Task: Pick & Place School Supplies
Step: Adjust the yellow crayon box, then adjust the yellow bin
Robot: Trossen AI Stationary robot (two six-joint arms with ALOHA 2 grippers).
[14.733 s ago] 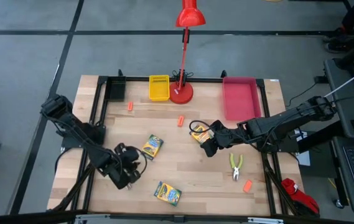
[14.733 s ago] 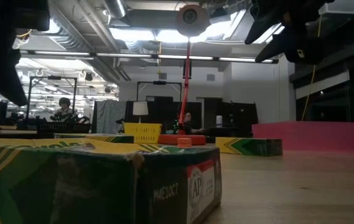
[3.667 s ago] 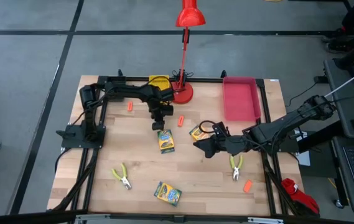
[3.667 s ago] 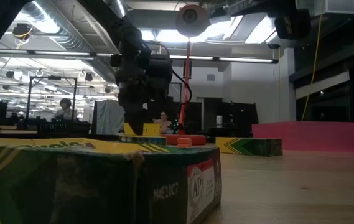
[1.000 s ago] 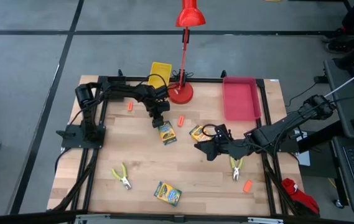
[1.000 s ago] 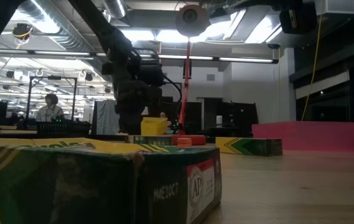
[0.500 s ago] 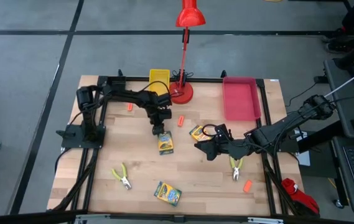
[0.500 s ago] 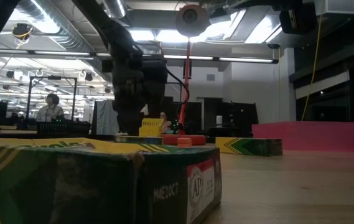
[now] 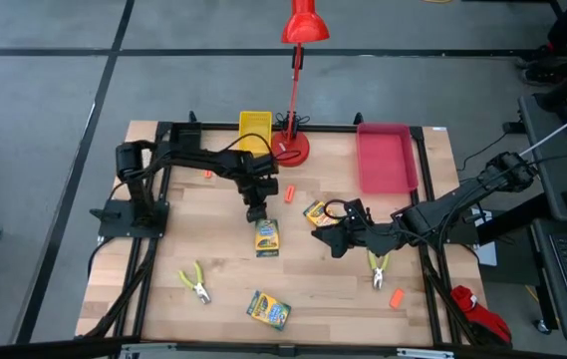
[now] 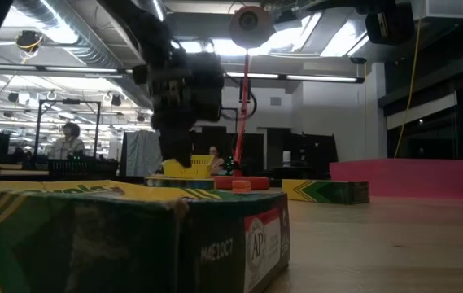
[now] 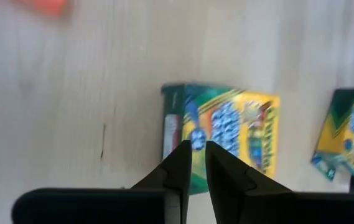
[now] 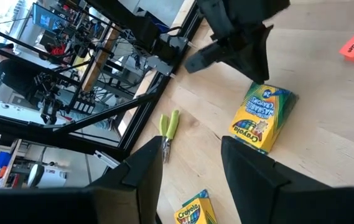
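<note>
A yellow-and-green crayon box (image 9: 267, 237) lies flat on the table's middle. My left gripper (image 9: 256, 212) slants down at its far end, fingers all but shut with only a slit between them (image 11: 198, 152). A second crayon box (image 9: 315, 212) lies to the right and a third (image 9: 268, 309) near the front edge. Lime-handled pliers lie at the near left (image 9: 195, 284) and near right (image 9: 377, 267). Orange pieces (image 9: 288, 190) (image 9: 206, 173) (image 9: 396, 297) are scattered. My right gripper (image 9: 325, 239) hangs open above the table, with nothing between its fingers (image 12: 192, 168). My left gripper stands with its nearly shut fingertips (image 11: 185, 152) at the crayon box's far short end (image 12: 270, 92), slanting down from the far left. Nothing shows between the fingers. The box lies flat on the table. The tips hide the spot, so I cannot tell whether they touch it.
The red desk lamp's base (image 9: 290, 148) stands at the far edge, between a yellow tray (image 9: 255, 125) and a pink tray (image 9: 385, 158). A black frame (image 9: 153, 199) runs around the wooden table top. Bare wood lies between the middle box and the near pliers.
My left gripper has moved from the near left to the far middle, then a little back toward the table's near edge. The crayon box under it has slid the same way along the table and turned from a slant to lying lengthwise, near to far. My right gripper has risen and shifted a little, then kept still.
</note>
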